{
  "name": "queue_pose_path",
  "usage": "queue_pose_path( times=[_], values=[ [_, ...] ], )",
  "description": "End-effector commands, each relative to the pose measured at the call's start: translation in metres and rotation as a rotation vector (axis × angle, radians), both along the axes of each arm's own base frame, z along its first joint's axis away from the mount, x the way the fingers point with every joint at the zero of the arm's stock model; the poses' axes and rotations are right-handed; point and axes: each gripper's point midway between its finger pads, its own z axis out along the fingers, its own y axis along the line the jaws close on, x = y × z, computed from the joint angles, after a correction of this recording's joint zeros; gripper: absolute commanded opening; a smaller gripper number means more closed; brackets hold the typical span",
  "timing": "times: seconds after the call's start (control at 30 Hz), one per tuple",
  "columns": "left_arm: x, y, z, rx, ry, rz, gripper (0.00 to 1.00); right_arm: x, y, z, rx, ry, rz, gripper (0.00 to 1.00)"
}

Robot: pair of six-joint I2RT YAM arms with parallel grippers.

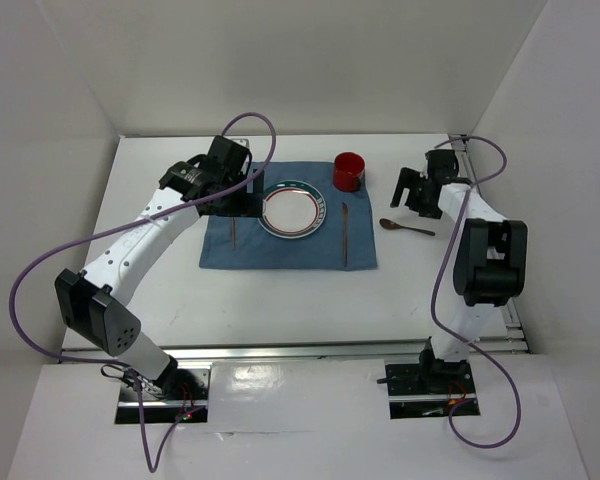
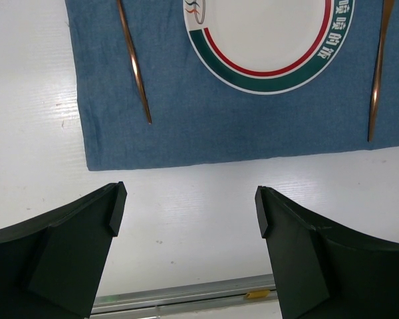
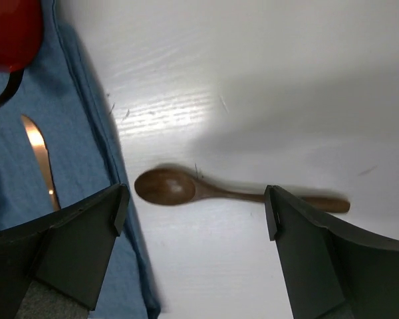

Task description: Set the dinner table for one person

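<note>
The left gripper (image 1: 232,197) (image 2: 189,206) has its fingers spread wide with nothing between them. It hangs over the blue cloth mat (image 1: 280,250) (image 2: 219,126) and, in its wrist view, over bare white tabletop at the mat's near edge. The right gripper (image 1: 408,190) (image 3: 196,209) is likewise spread and empty, above a wooden spoon (image 1: 406,227) (image 3: 206,189). The spoon lies on bare tabletop just right of the mat, bowl toward the mat and handle pointing away to the right.

On the mat, a white plate (image 1: 294,209) (image 2: 266,40) with red and green rings sits between two slim copper-coloured utensils, one at its left (image 1: 233,232) (image 2: 134,63) and one at its right (image 1: 345,235) (image 2: 378,73). Both lie lengthwise, near to far. A red cup (image 1: 349,171) stands at the mat's far right corner.

The dinner table (image 1: 280,310) (image 2: 199,199) (image 3: 253,80) lies under everything, its long axis running left to right. An aluminium rail (image 1: 310,350) (image 2: 186,292) runs along its near edge.
</note>
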Motion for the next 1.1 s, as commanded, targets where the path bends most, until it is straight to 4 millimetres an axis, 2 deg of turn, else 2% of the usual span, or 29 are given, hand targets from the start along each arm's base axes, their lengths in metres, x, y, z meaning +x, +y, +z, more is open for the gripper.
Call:
queue_pose_path(
  times=[0.0, 0.1, 0.23, 0.43, 0.53, 0.57, 0.63, 0.67, 0.73, 0.83, 1.0, 1.07],
  values=[
    [0.000, -0.001, 0.019, -0.033, -0.041, 0.004, 0.98, 0.020, -0.013, -0.003, -0.046, 0.002, 0.029, 0.96],
    [0.000, -0.001, 0.019, -0.033, -0.040, 0.004, 0.98, 0.019, -0.020, -0.022, 0.014, 0.057, -0.002, 0.97],
    [0.001, 0.001, 0.025, -0.025, -0.054, 0.002, 0.98, 0.009, -0.019, -0.040, 0.081, 0.102, -0.011, 0.99],
    [0.002, 0.000, 0.028, -0.029, -0.063, 0.002, 0.98, -0.010, -0.012, -0.046, 0.161, 0.112, -0.025, 1.00],
    [0.002, 0.000, 0.028, -0.029, -0.063, 0.002, 0.98, -0.027, -0.004, -0.054, 0.199, 0.153, -0.034, 1.00],
    [0.003, 0.000, 0.031, -0.034, -0.071, 0.002, 0.98, -0.033, -0.003, -0.050, 0.206, 0.156, -0.044, 1.00],
    [0.003, -0.002, 0.031, -0.040, -0.067, -0.004, 0.98, -0.052, 0.003, -0.058, 0.231, 0.196, -0.057, 1.00],
    [0.003, -0.002, 0.031, -0.040, -0.067, -0.004, 0.98, -0.054, 0.007, -0.050, 0.249, 0.172, -0.054, 1.00],
    [0.001, -0.005, 0.031, -0.040, -0.067, -0.013, 0.98, -0.070, 0.011, -0.056, 0.259, 0.188, -0.051, 1.00],
    [0.001, -0.008, 0.035, -0.039, -0.076, -0.029, 0.98, -0.074, 0.011, -0.051, 0.251, 0.174, -0.040, 1.00],
    [0.001, -0.008, 0.035, -0.039, -0.076, -0.029, 0.98, -0.074, 0.008, -0.045, 0.233, 0.194, -0.043, 0.92],
    [0.000, -0.009, 0.035, -0.045, -0.073, -0.035, 0.98, -0.073, 0.009, -0.043, 0.203, 0.199, -0.043, 0.80]
  ],
)
